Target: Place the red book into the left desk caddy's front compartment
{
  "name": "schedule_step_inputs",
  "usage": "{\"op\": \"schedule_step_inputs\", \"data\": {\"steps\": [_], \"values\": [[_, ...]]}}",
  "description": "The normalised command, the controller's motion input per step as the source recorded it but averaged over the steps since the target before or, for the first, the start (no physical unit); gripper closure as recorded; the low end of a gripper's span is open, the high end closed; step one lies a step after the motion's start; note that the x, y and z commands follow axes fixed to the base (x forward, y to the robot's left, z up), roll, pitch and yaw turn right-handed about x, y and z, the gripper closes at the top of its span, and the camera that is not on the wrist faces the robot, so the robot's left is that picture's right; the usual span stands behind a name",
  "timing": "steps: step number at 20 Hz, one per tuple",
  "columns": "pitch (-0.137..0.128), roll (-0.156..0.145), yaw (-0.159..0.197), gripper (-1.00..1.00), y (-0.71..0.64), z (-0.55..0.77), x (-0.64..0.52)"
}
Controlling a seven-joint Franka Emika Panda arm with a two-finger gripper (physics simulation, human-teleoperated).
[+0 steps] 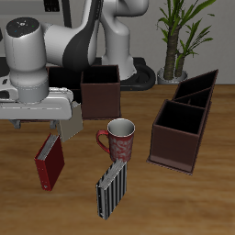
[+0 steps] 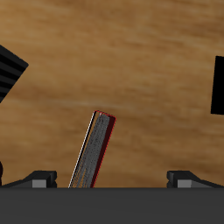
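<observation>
— Exterior view first: where is the red book (image 1: 50,162) sitting?
— It is standing upright on the table (image 1: 197,202), near the front edge, directly under the gripper (image 1: 53,131). Wrist view is showing the book (image 2: 93,151) upright, its page edge facing the camera, between the fingers (image 2: 38,178).
— Is the gripper gripping it?
— Its jaws are standing wide, with a pad showing at each side and neither touching the book.
— And around it?
— A mug (image 1: 119,139) is standing just beside, with a striped book (image 1: 111,190) in front of that. The right caddy is sitting well apart past the mug; another caddy (image 1: 100,89) is sitting farther back.
</observation>
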Motion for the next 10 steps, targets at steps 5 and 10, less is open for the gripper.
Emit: {"op": "schedule_step_inputs", "data": {"steps": [5,10], "values": [[-0.024,0.025,-0.041,-1.0,0.26,-0.13,0.1],[-0.009,0.0,-0.012,-1.0,0.15,-0.07,0.08]]}}
